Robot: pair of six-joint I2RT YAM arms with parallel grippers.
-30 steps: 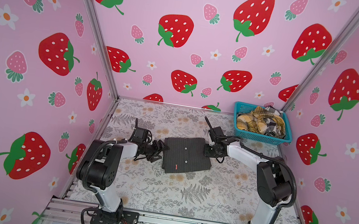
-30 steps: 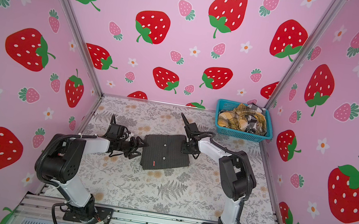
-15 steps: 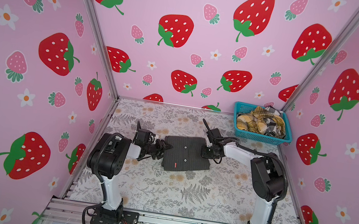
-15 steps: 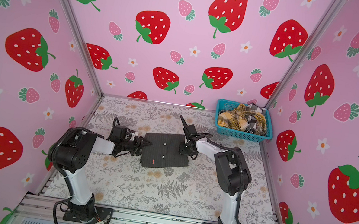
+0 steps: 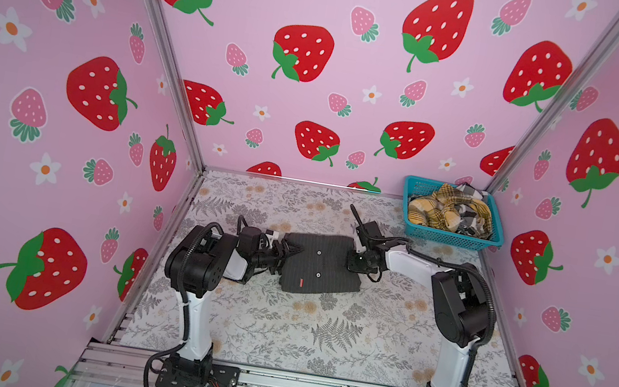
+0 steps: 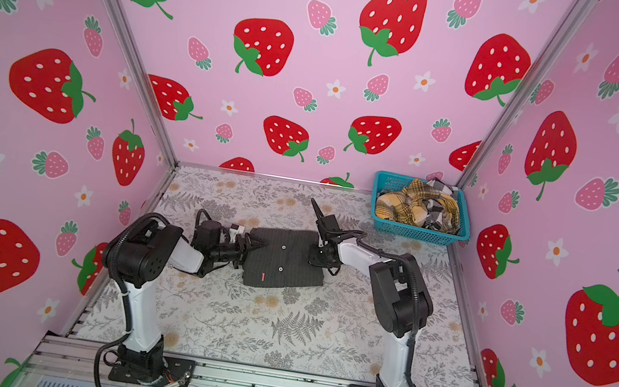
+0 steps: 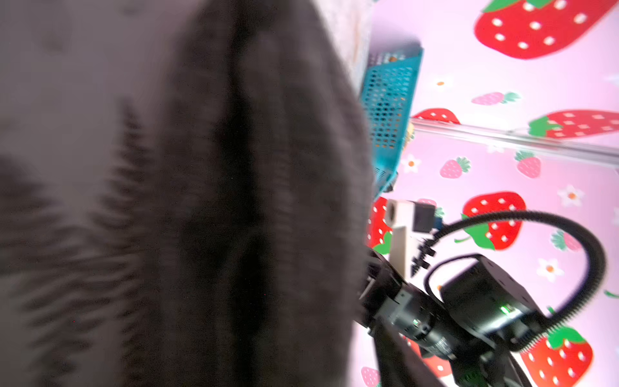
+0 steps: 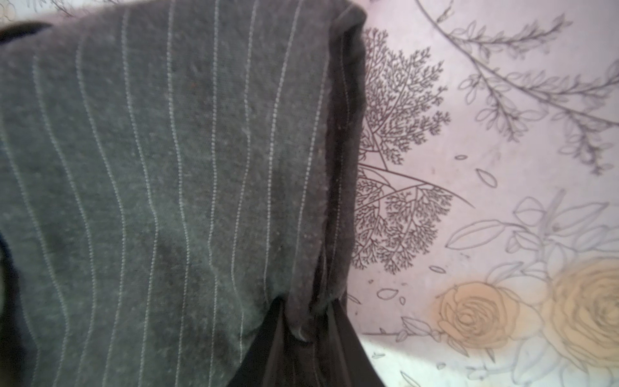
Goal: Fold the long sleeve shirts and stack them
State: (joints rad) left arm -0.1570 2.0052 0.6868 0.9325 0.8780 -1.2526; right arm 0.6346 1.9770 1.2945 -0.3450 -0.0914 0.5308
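Right claw (image 5: 352, 263) of mine grips the right edge of the dark charcoal pinstriped button-up cloth shirt (image 5: 319, 265), folded flat on the floral-print table (image 5: 319, 331); my left claw (image 5: 283, 257) stands wide at its left edge, while other shirts (image 5: 445, 216) fill the turquoise plastic mesh basket (image 5: 452, 239).

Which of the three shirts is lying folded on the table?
The dark charcoal pinstriped shirt, lying flat mid-table. The mustard plaid shirt and the black-and-white checked shirt sit crumpled in the turquoise basket.
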